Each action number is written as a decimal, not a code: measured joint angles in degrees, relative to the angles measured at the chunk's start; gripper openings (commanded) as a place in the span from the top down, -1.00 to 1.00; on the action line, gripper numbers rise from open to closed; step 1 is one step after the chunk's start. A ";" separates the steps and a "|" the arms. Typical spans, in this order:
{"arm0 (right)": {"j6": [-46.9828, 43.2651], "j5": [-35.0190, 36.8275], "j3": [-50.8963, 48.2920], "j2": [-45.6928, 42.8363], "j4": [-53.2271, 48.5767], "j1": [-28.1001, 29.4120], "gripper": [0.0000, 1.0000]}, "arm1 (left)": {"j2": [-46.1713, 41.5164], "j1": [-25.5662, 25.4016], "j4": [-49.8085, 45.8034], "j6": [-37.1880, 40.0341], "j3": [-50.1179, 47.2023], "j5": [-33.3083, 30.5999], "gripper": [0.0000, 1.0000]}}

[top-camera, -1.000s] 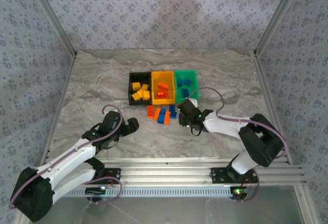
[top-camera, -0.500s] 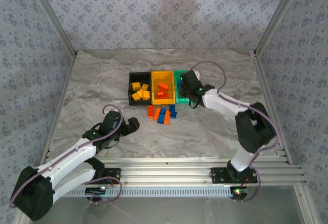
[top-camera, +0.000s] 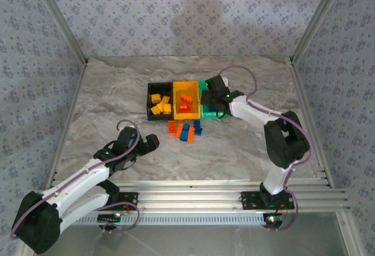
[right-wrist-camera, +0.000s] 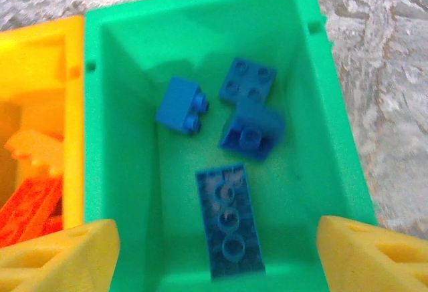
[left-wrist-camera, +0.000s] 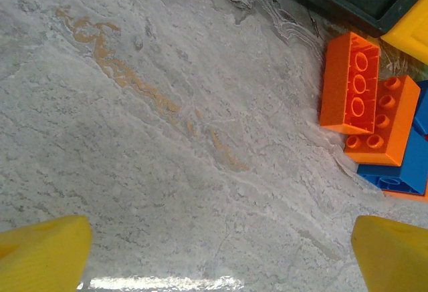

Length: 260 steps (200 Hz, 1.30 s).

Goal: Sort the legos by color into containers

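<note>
Left pincer (top-camera: 150,143) sits at the lower left of the top view, fingers wide and empty, low over the worktop (top-camera: 105,103). The pile (top-camera: 186,130) of loose orange and blue bricks lies just to its right, at the right edge of its wrist view. Right pincer (top-camera: 212,96), also wide and empty, hangs over the green bin (right-wrist-camera: 334,105), with four blue bricks (right-wrist-camera: 231,225) lying below it. A blue drop-off looks finished. Next, an arm must reach the pile and close on one brick.

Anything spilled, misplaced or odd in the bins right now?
Nothing stands out. The green bin holds only blue legos, the yellow bin red-orange ones, the black bin yellow ones. An unsorted pile lies on the table before the bins.
</note>
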 measured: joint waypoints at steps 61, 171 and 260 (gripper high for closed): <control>4.70 -0.26 -15.69 -11.32 2.78 13.18 -0.72 | 0.94 0.00 0.50 0.00 0.00 0.00 -0.99; 10.01 0.20 -17.88 -3.61 5.77 15.08 -0.41 | 0.87 0.00 1.29 0.00 -0.59 0.22 -1.00; 13.75 2.54 -21.33 -5.66 5.27 13.22 -0.21 | 0.96 0.00 1.51 0.02 -0.66 0.22 -1.00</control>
